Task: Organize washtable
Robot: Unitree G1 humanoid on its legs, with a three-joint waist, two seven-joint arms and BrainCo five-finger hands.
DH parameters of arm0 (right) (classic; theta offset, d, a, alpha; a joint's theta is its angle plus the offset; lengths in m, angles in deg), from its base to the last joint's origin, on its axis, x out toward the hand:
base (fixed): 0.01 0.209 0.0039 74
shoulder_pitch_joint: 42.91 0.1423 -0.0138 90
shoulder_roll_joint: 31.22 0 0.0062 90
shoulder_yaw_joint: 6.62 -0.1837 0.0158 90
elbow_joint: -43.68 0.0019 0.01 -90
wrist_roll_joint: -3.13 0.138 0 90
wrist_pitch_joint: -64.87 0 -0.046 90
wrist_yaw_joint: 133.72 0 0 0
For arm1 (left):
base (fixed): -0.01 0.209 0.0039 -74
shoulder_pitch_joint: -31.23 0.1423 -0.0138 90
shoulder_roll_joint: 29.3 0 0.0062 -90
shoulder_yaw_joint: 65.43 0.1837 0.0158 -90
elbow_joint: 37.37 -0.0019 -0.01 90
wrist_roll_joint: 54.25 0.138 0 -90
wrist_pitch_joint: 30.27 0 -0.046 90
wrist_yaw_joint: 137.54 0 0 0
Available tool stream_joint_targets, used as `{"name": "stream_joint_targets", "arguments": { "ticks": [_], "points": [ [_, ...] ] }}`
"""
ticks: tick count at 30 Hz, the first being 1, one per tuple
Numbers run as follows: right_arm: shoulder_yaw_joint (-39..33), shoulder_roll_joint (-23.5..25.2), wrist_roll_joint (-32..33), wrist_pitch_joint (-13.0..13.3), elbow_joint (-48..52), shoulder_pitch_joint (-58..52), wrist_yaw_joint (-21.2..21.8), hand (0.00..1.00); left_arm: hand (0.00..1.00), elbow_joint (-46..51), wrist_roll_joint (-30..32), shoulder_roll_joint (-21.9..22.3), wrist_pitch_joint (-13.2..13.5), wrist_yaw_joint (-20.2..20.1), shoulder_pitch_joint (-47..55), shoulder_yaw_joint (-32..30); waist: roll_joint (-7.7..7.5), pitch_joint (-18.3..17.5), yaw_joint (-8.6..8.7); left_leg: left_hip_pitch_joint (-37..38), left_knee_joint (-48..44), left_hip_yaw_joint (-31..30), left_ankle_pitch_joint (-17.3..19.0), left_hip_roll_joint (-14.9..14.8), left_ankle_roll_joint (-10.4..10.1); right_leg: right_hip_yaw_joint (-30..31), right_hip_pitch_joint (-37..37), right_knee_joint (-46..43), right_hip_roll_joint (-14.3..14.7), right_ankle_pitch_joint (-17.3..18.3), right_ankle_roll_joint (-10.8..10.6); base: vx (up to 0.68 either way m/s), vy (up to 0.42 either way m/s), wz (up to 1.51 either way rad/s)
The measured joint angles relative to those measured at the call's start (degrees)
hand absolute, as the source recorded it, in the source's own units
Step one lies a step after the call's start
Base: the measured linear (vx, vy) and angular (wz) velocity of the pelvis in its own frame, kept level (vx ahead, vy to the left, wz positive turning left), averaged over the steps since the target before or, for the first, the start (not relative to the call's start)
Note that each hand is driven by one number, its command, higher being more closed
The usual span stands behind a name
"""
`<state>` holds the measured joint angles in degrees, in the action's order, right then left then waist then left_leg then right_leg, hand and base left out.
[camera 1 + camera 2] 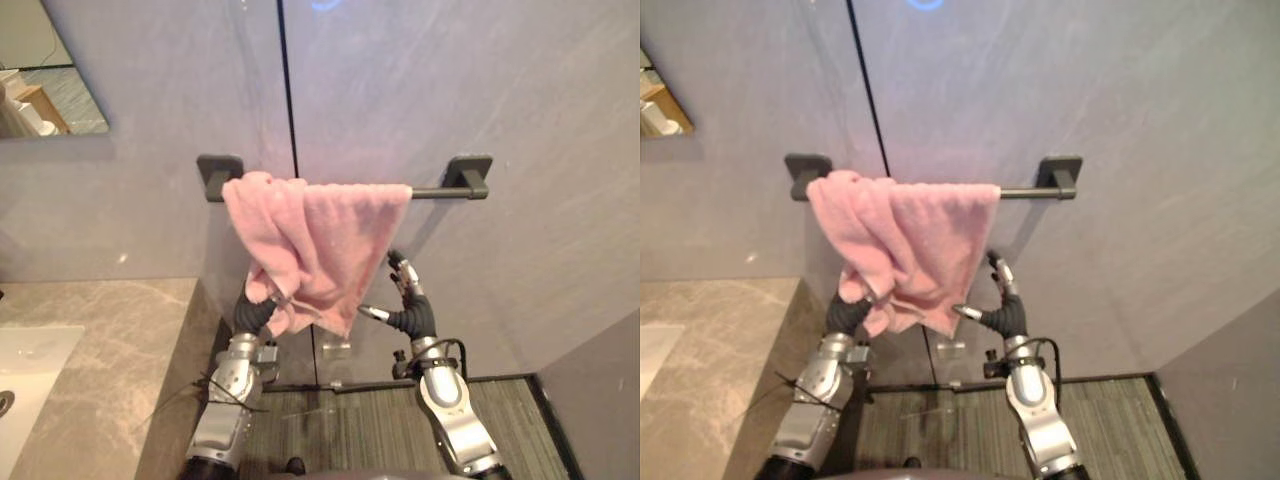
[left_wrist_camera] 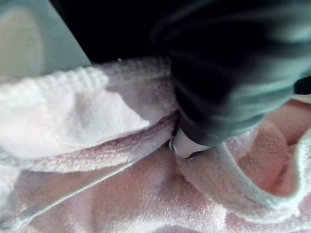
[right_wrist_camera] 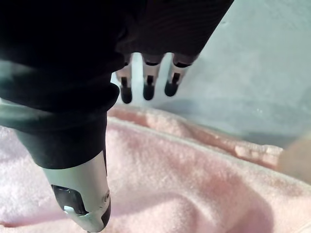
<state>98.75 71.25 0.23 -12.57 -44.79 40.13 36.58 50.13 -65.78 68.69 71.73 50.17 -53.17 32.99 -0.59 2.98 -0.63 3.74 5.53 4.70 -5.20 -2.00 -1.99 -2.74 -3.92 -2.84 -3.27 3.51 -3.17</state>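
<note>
Pink towel (image 1: 315, 235) hangs over the dark towel bar (image 1: 445, 190) on the grey wall, covering the bar from its left bracket to a little short of its right bracket, where a bare stretch of rod shows. The main step looks done, since the cloth is up on the bar and off the marble countertop (image 1: 100, 350), which lies below the bar and to its left. The hang is untidy, though. The cloth is gathered in folds toward the bar's left end, and its lower edge runs on a slant down to a bunched corner below the middle of the bar. What seems left is to spread the towel flat along the bar and even out its bottom edge.

The left hand (image 1: 258, 312) is below the bar's left half, right at the bunched lower corner, with cloth lapped over and around it. The left wrist view shows towel folds pressed against the hand's dark cover. The hand has closed on the cloth.

The right hand (image 1: 410, 315) is below the bar's right half, just beside the towel's lower right edge. It is spread wide and holds nothing, with straight fingers (image 3: 146, 87) pointing up toward the wall and the thumb (image 3: 82, 194) reaching out across the pink cloth.
</note>
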Motion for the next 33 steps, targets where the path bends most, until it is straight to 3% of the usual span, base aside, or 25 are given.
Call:
{"name": "stream_joint_targets", "arguments": {
  "ticks": [11,33],
  "points": [
    [0.03,0.08,0.06,-0.06,-0.3,-0.04,-0.04,0.0,1.0,0.21,0.0,0.22,0.26,-0.01,0.06,0.02,0.38,-0.62,-0.07,-0.25,0.0,-0.09,-0.1,0.04,0.14,-0.14,0.12,0.16,-0.04,0.0,0.0,0.0,0.0,0.0],
    [0.55,-1.49,3.07,-2.41,-11.11,6.85,1.56,0.0,1.0,0.19,-0.27,0.75,0.29,-1.39,0.07,1.33,0.41,-1.08,-0.27,-1.83,-0.01,-1.43,-0.15,-0.02,0.18,-1.29,0.22,0.97,-0.71,-0.53,-0.25,0.0,-0.003,0.03]
  ]
}}
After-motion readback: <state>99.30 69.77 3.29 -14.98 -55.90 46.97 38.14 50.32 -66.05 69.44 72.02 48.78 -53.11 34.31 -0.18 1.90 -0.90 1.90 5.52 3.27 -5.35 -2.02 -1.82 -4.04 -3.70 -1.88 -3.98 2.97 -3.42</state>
